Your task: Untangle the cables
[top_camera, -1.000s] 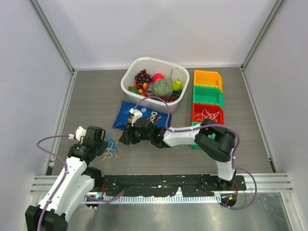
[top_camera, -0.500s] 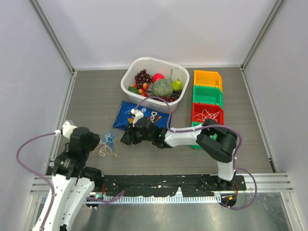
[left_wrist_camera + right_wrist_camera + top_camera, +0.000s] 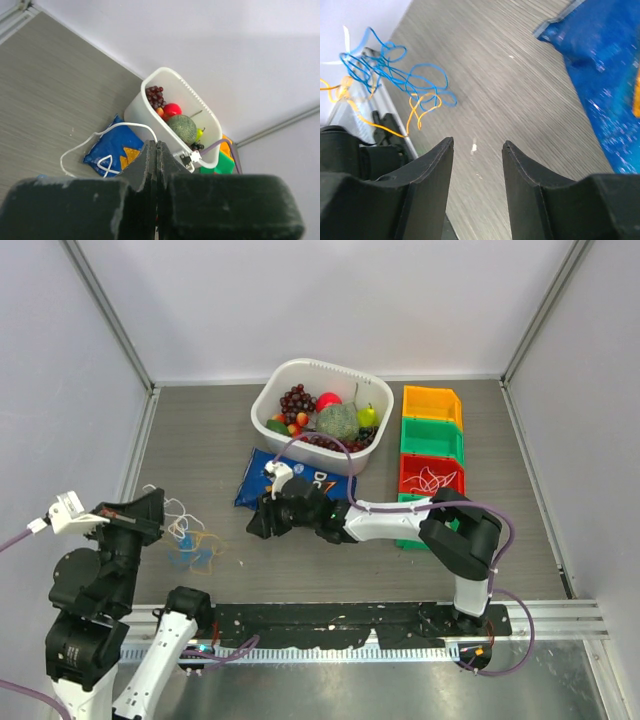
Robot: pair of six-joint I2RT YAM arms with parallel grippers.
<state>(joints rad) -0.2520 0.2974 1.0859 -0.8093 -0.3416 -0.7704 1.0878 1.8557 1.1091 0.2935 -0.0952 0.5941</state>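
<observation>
Overhead view of two robot arms at a grey table [image 3: 200,440]. The left pincer [image 3: 155,504] stands high above the table, its fingers [image 3: 150,155] pressed flat together. In its wrist view a white cable [image 3: 100,136] runs out from the fingertips in a wide loop, so it appears to be pinching that cord. From above, the white cable [image 3: 172,510] hangs just beside this pincer's tip and trails down toward the rest of the bunch.

The blue cable [image 3: 183,543] and the yellow cable [image 3: 206,558] lie loose on the table below and just ahead of the left pincer, touching each other. The right pincer [image 3: 256,525] sits low with its jaws spread and nothing between them. It points at that same bunch across a strip of bare table.

In the right wrist view the blue cable [image 3: 390,75] and yellow cable [image 3: 417,112] lie ahead of the right pincer [image 3: 477,145] and off to the left of its gap. A blue snack bag [image 3: 600,70] lies ahead to its right. The bunch has no clear long axis. The left pincer is the nearer one, and the right would likely need to reach forward and leftward to take a second strand.
</observation>
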